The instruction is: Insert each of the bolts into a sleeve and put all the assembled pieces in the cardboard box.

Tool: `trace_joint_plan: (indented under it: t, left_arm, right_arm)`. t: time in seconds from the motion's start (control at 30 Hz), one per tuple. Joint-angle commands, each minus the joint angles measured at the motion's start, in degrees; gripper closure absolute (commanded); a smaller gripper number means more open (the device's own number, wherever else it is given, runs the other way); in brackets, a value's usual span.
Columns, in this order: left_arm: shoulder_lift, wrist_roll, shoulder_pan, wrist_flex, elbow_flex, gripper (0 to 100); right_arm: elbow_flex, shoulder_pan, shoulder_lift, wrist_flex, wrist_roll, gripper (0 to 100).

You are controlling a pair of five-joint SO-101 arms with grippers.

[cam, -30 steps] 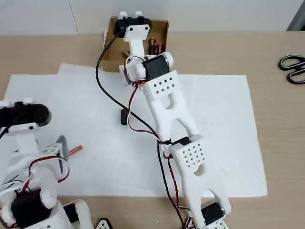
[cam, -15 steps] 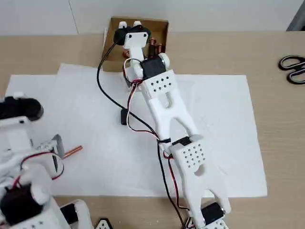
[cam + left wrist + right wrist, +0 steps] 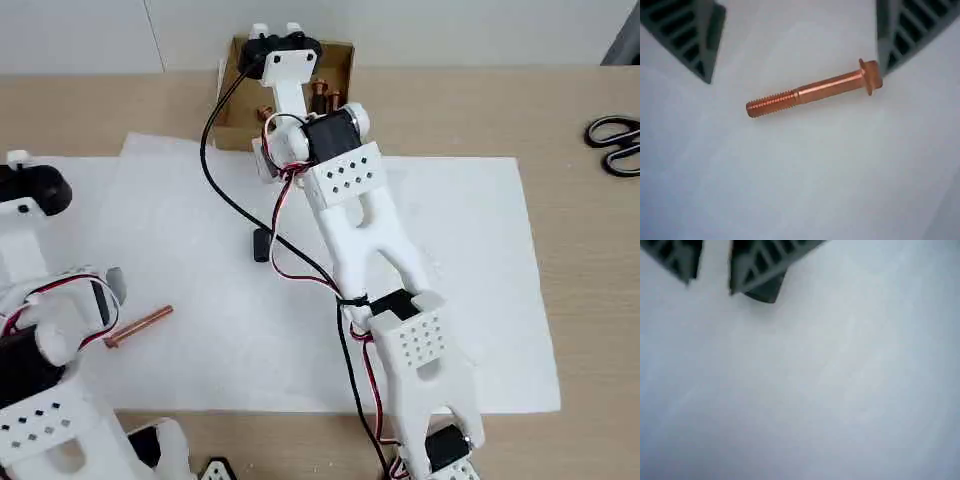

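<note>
A copper bolt (image 3: 138,327) lies flat on the white paper at the left. My left gripper (image 3: 110,295) hangs just above it, open. In the left wrist view the bolt (image 3: 812,90) lies between the spread fingers (image 3: 690,40), its head close to one fingertip and untouched. A short black sleeve (image 3: 261,244) lies on the paper mid-table. The cardboard box (image 3: 238,95) at the back holds several copper assembled pieces (image 3: 322,97). My right gripper (image 3: 265,158) hovers at the paper's far edge by the box, its fingers a narrow gap apart and empty (image 3: 711,282). The sleeve (image 3: 765,292) peeks out past one fingertip.
White paper (image 3: 470,260) covers most of the wooden table. The right arm (image 3: 360,230) stretches diagonally across the middle, trailing a black cable (image 3: 215,180). Scissors (image 3: 612,143) lie at the table's right edge.
The left arm has shifted a little to the left, its gripper still over the bolt. The right wrist dipped toward the box and came back. Bolt and sleeve stayed put.
</note>
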Motion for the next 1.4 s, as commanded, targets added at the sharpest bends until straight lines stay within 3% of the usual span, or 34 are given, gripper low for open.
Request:
trace_joint_plan:
  t: [0.0, 0.4, 0.63, 0.8, 1.1, 1.37]
  left_arm:
    - [0.1, 0.4, -0.1, 0.3, -2.3, 80]
    - [0.1, 2.3, -0.1, 0.7, -6.4, 80]
    - [0.4, 2.3, 0.0, 1.5, -7.8, 80]
    - [0.4, 2.3, 0.0, 1.5, -7.8, 80]
    - [0.4, 2.3, -0.1, 3.5, -7.6, 80]
    - [0.3, 2.4, -0.1, 3.5, -6.1, 80]
  right_arm:
    - [-1.3, 1.3, -4.1, 0.0, -0.2, 94.7]
    - [-7.1, 3.7, -25.8, 0.4, 2.0, 94.6]
    - [8.2, 6.0, -38.7, 0.3, 3.5, 83.3]
    - [20.8, 7.9, -44.5, 0.6, 3.3, 83.5]
    - [47.6, 3.6, -46.5, 0.0, 3.0, 83.6]
    - [50.5, 0.0, -34.9, -1.8, 2.9, 83.6]
